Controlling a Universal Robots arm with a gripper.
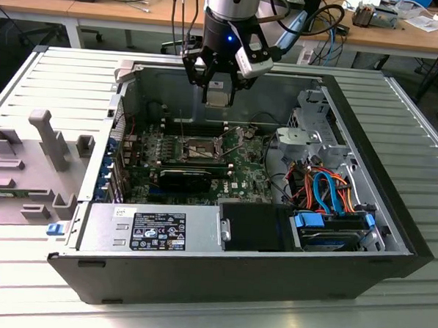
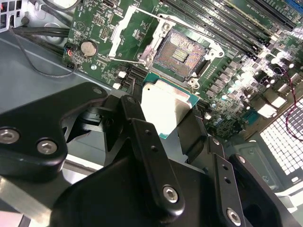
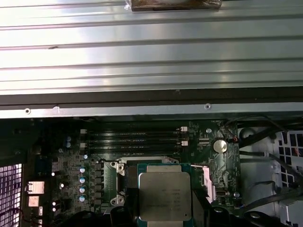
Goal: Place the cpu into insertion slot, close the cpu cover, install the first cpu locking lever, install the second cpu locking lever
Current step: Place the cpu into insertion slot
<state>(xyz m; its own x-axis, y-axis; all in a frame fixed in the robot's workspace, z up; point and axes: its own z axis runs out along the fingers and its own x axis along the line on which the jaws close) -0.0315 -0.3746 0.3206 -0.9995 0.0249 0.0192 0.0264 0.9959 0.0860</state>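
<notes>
My gripper [image 1: 218, 89] hangs over the far side of the open computer case and is shut on the cpu [image 1: 218, 98], a flat square chip with a silver-grey top. In both wrist views the cpu [image 2: 163, 105] [image 3: 165, 190] sits between the black fingers [image 2: 137, 118], above the green board. The insertion slot [image 2: 182, 52] [image 1: 197, 150] lies bare and dark below, apart from the chip. The cpu cover [image 2: 119, 32] stands swung open beside the slot. Thin wire locking levers [image 2: 130, 61] stick up unlatched next to it.
Long black memory slots [image 3: 132, 140] run beside the socket. A power supply [image 1: 157, 229] fills the near side of the case, and a drive cage with orange and blue cables [image 1: 324, 191] stands at the exterior view's right. A grey fixture tray [image 1: 35, 162] lies at the exterior view's left.
</notes>
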